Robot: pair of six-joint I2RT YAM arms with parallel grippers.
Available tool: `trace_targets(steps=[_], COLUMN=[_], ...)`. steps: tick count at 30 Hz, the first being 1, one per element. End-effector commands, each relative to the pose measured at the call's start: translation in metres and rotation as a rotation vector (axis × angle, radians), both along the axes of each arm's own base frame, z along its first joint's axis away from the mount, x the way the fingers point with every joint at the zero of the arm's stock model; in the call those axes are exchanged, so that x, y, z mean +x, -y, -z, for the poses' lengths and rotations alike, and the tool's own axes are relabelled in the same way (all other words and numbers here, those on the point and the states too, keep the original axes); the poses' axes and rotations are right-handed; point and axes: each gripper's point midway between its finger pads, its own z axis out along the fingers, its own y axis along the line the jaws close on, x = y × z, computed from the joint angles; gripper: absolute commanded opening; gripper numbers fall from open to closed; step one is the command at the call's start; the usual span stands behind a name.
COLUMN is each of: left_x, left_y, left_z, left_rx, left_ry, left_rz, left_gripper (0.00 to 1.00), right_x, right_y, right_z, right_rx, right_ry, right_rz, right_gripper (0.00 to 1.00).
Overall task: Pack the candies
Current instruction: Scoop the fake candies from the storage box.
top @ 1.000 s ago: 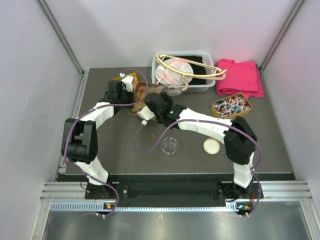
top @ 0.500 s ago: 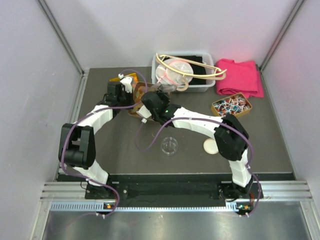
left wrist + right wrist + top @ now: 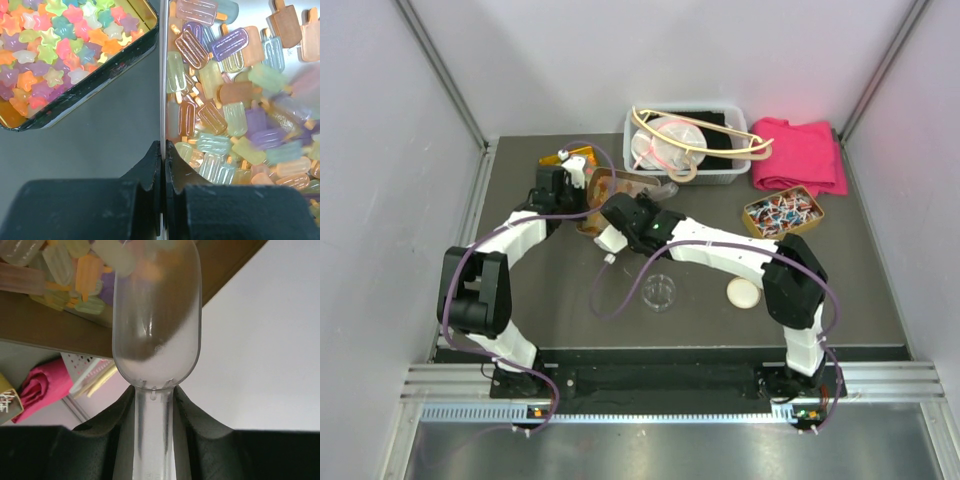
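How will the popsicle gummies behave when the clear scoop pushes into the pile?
The popsicle gummies lie in a loose, glossy heap, so they'll probably slide and tumble aside, some riding into the scoop. They look soft, so a few may cling together. The tin likely won't skid: the left gripper pinches its wall.

The left arm (image 3: 525, 232) and the right arm (image 3: 725, 252) are both built of white shell links between bulky matte-black joint housings, with a thin purple cable (image 3: 591, 292) looping loosely along each and blunt black plastic fingers (image 3: 147, 167) at the wrists.
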Motion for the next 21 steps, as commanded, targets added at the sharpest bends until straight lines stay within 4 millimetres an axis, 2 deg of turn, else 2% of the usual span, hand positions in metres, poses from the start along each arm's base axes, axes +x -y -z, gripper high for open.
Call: trace_targets(steps=[1, 6, 12, 18, 21], left_x=[0.033, 0.032, 0.030, 0.029, 0.029], left_y=[0.016, 0.017, 0.018, 0.017, 0.018], left_z=[-0.084, -0.080, -0.081, -0.080, -0.081], left_rx=[-0.122, -0.122, -0.129, -0.120, -0.127], left_ry=[0.260, 0.250, 0.250, 0.249, 0.253], left_rz=[0.010, 0.013, 0.022, 0.022, 0.023], left_gripper=[0.00, 0.00, 0.00, 0.00, 0.00], right_x=[-0.036, -0.026, 0.012, 0.033, 0.039], right_y=[-0.008, -0.009, -0.001, 0.002, 0.004], right_z=[-0.003, -0.026, -0.056, -0.089, -0.093], right_rx=[0.031, 0.063, 0.068, 0.069, 0.038], right_ry=[-0.114, -0.051, 0.095, 0.210, 0.234], right_rz=[-0.052, -0.032, 0.016, 0.034, 0.042], right_gripper=[0.00, 0.00, 0.00, 0.00, 0.00])
